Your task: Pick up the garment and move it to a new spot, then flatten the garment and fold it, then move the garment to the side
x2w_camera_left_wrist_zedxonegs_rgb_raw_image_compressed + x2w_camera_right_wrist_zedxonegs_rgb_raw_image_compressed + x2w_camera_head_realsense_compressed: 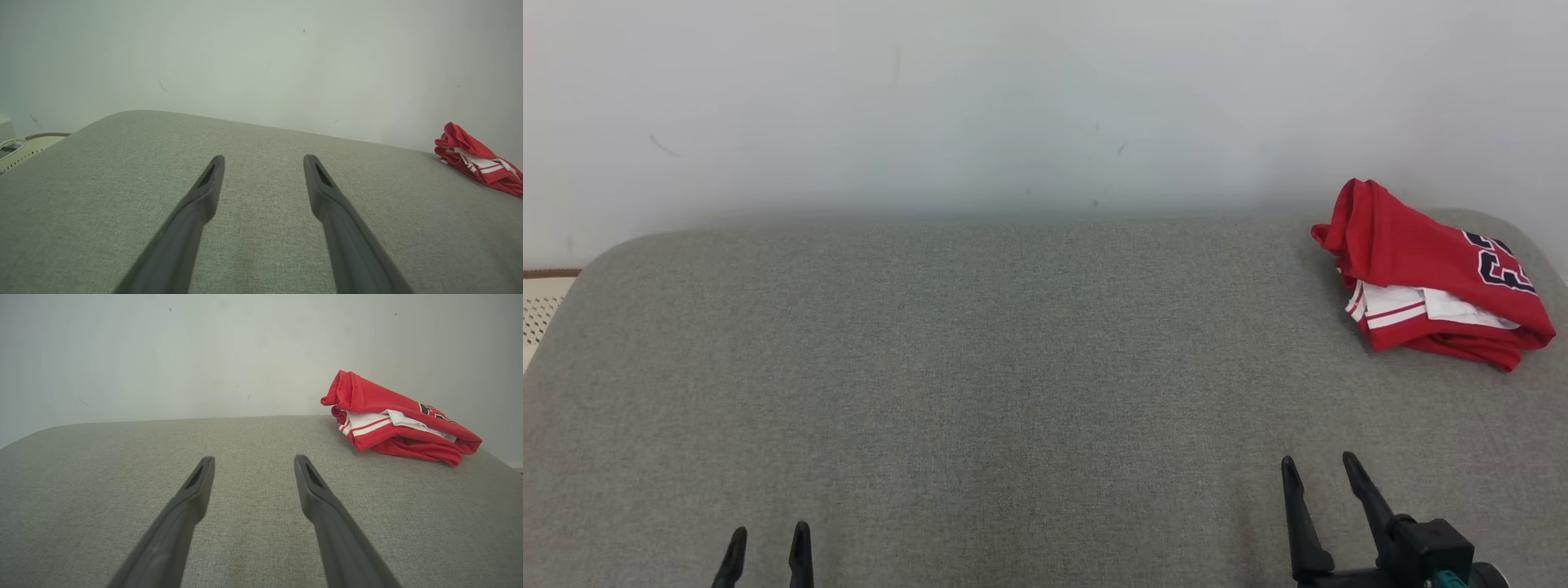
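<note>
The crumpled red-and-white jersey garment (1429,269) lay at the right edge of the frame, near the rim of the grey fabric worktop (1013,343), while the left end effector (770,529) and right end effector (1319,459) gaped wide and empty, so a clumsy reach could have pushed it off.

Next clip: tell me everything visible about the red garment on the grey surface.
The garment is a red jersey of thin, smooth-looking fabric, with white panels, red-striped white trim and a dark, white-edged numeral on top. It lies loosely folded in a rumpled, layered bundle with one end bunched upward. It rests at the far right corner of the grey cushioned surface, close to the pale wall. Nothing lies on it.
</note>
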